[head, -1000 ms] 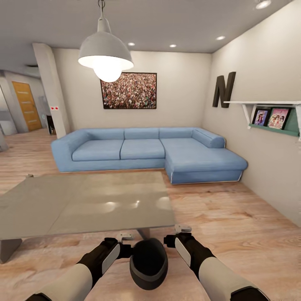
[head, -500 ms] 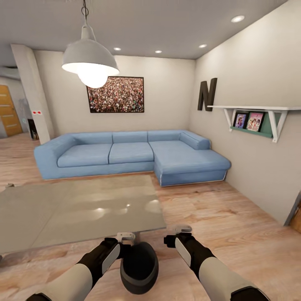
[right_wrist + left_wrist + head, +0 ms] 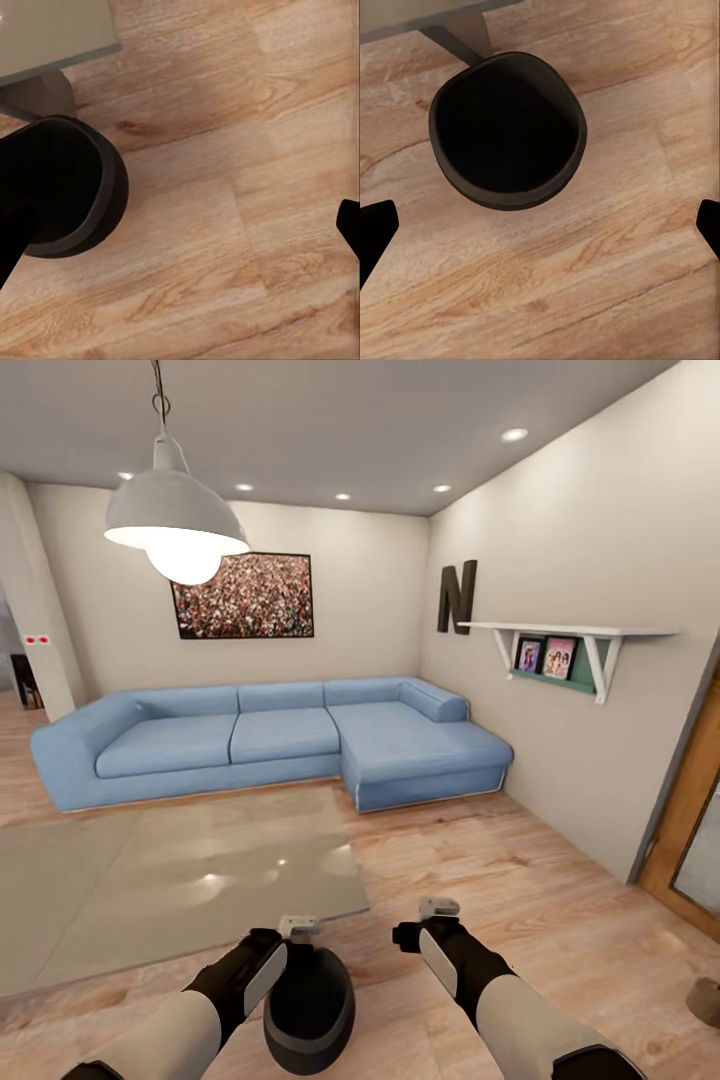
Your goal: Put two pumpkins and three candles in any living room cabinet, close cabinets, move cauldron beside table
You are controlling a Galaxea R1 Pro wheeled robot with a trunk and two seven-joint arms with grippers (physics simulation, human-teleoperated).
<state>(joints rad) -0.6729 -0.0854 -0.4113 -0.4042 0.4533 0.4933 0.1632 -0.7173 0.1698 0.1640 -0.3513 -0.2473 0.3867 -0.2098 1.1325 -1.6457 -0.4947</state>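
While arms flank it, cauldron partly hidden, table cropped.

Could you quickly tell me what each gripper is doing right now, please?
Left gripper: open, empty; the cauldron sits on the floor ahead of it.
Right gripper: open, holding nothing.

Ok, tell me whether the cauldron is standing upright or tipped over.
Upright. The cauldron sits on the wood floor with its wide mouth facing up; the left wrist view looks straight down into its dark, empty interior beside the table leg.
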